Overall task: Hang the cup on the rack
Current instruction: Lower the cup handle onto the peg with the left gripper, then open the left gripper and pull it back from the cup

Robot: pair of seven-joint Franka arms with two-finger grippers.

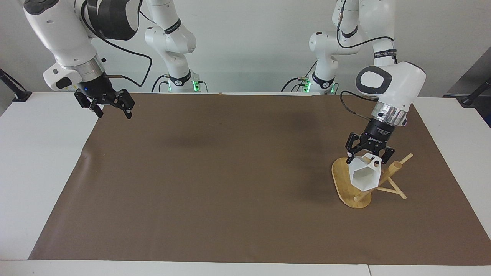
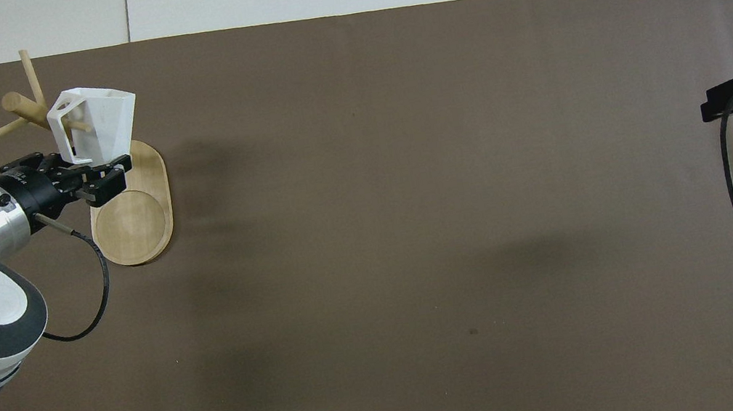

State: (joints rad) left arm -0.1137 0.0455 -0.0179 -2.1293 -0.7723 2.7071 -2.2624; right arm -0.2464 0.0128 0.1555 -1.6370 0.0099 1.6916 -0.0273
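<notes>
The bamboo rack stands on the brown mat toward the left arm's end of the table. The white faceted cup hangs tilted beside the post, a thin peg passing through the hole in its handle, its mouth turned away from the robots. My left gripper is over the rack's base, right at the cup's bottom, open, fingertips apart on either side of it. My right gripper waits open in the air over the mat's edge at the right arm's end.
The brown mat covers most of the white table. A black cable loops from the left wrist over the mat beside the rack's base.
</notes>
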